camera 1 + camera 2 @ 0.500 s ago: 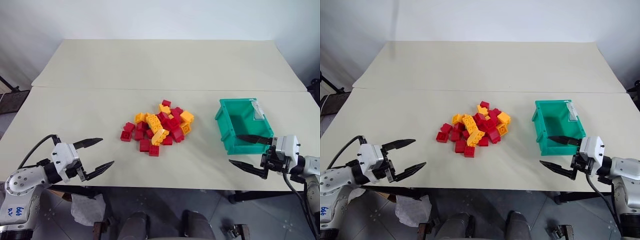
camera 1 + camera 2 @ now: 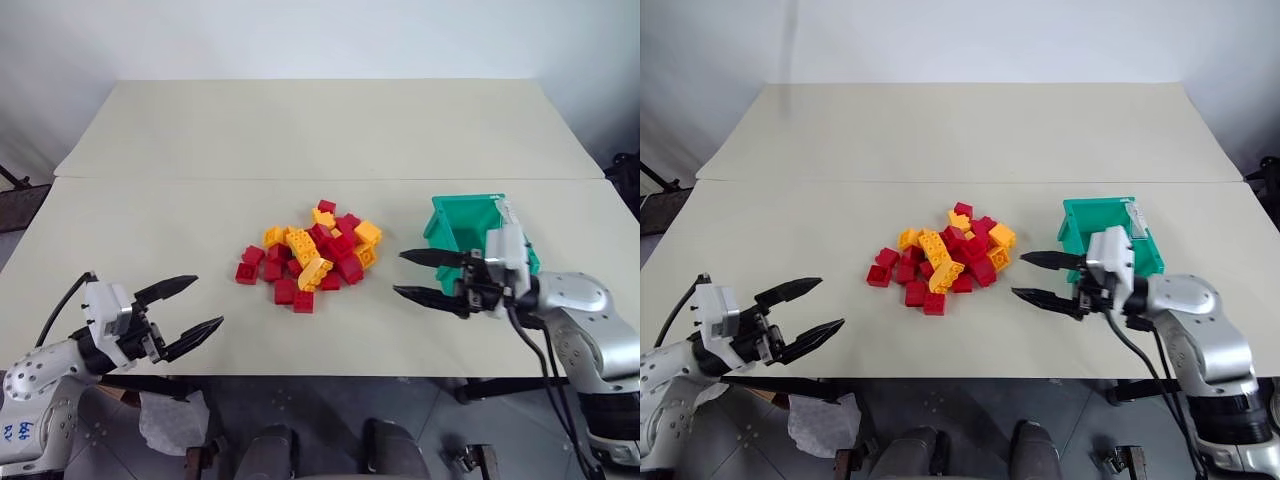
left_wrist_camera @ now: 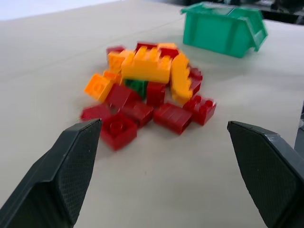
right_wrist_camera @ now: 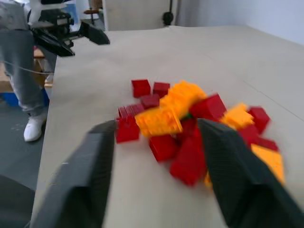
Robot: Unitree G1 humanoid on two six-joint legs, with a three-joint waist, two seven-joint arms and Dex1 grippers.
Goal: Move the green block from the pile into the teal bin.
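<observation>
The table (image 2: 300,130) carries everything, and the biggest change on it is the right arm's: half a second ago the right gripper (image 2: 432,277) hung at the table's near edge, just in front of the bin (image 2: 452,226); now it has swung inward and points across the table at the pile (image 2: 310,255), with the bin behind and beside its wrist. Its jaws stand apart with nothing between them. The left gripper (image 2: 188,308) has barely shifted; it waits near the front edge, well short of the pile, jaws spread and empty.

The pile itself looks undisturbed. The block (image 3: 137,86) sits low in the heap on the side facing the left gripper, tucked under a long yellow brick (image 3: 147,65) with red bricks against it. From the right gripper it lies on the far side, behind red and yellow pieces.

So the right arm seems to have begun its approach, but no pick is made yet, and it will likely have to reach past or part the covering bricks.
</observation>
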